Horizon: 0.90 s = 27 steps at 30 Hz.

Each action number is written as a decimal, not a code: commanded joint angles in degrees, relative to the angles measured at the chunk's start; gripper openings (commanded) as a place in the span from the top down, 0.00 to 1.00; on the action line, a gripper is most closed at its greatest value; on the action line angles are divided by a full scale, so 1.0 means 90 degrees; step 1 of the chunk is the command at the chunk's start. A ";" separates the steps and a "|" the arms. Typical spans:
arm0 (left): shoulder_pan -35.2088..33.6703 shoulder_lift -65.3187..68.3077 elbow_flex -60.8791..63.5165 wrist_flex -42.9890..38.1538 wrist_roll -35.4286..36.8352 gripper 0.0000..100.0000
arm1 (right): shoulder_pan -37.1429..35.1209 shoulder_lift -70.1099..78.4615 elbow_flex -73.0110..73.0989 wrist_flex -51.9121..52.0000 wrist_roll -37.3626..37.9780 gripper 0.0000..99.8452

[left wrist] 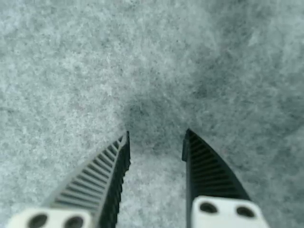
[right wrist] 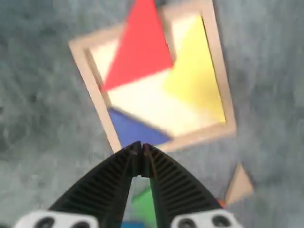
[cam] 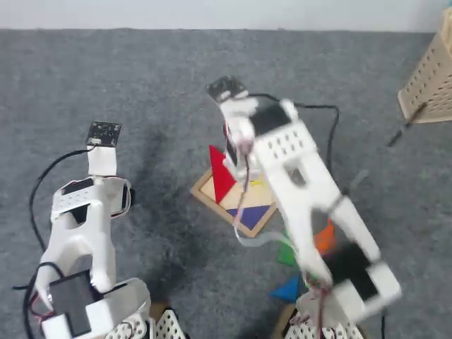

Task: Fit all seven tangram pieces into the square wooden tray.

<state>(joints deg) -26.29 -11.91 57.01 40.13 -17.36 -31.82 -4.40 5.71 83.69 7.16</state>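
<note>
Right gripper (right wrist: pixel 141 151), closed tight, hangs by the square wooden tray (right wrist: pixel 219 66) at mid-frame; inside: yellow piece (right wrist: pixel 194 71), blue piece (right wrist: pixel 133 129), red triangle (right wrist: pixel 140 45) overlapping its rim. Left gripper (left wrist: pixel 154 142) gapes over carpet (left wrist: pixel 71 57).

A grey carpet-like surface (cam: pixel 141 92) is spreading across the whole scene up to a pale strip of wall (cam: pixel 212 13), while a light perforated basket (cam: pixel 431 78) is standing at the far right edge, the right arm's thin dark cable showing just beside its base.
</note>
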 commanded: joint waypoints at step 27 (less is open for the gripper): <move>0.0039 -0.0342 0.0063 -0.0137 -0.0059 0.82 | -0.0581 0.3658 -0.1905 -0.3502 0.0361 0.88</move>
<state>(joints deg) -26.29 -11.91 57.71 39.78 -17.10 -39.74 29.27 -7.12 51.43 11.56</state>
